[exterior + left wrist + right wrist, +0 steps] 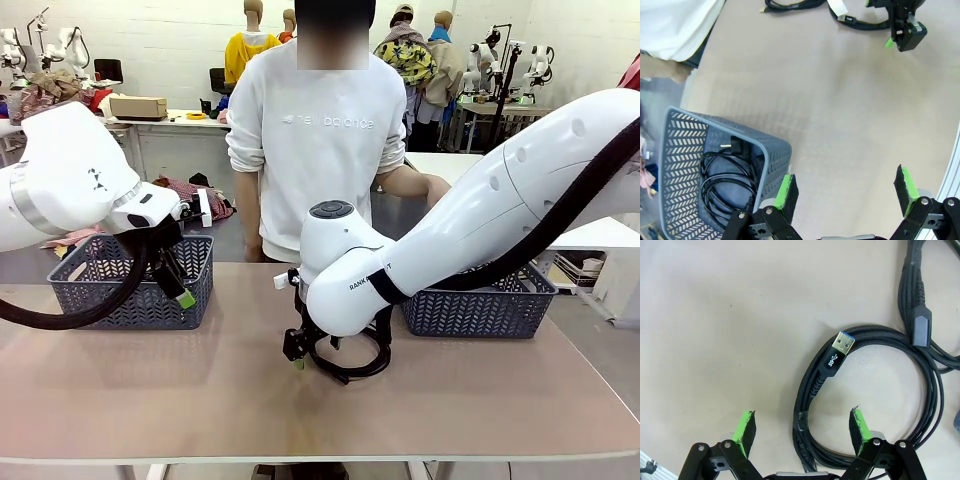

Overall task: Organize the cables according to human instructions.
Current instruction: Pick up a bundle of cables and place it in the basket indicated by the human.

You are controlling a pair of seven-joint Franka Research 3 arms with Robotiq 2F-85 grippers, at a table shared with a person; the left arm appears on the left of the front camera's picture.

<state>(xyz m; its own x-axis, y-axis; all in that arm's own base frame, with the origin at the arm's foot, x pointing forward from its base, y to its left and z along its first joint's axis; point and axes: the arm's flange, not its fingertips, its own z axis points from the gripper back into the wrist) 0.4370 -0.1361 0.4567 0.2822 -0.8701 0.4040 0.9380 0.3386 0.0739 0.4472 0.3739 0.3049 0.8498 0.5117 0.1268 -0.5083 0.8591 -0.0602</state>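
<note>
A black braided cable (pixel 812 390) with a USB plug lies coiled on the tan table (pixel 150 380). My right gripper (pixel 802 425) is low over it, open, its green pads straddling the coil's left side without pinching it. The front view shows this gripper (pixel 300 355) at the table's middle, on the coil (pixel 360 368). A second cable (pixel 917 300) lies just beyond, its plug resting on the first coil. My left gripper (pixel 845 190) hangs open and empty beside the left basket (pixel 680 165), which holds another coiled cable (pixel 722 175).
A person in a white sweatshirt (pixel 320 130) stands at the far edge. A grey basket (pixel 130 290) stands at the back left and another (pixel 480 305) at the back right, behind my right arm. More cable (pixel 790 5) lies near the person.
</note>
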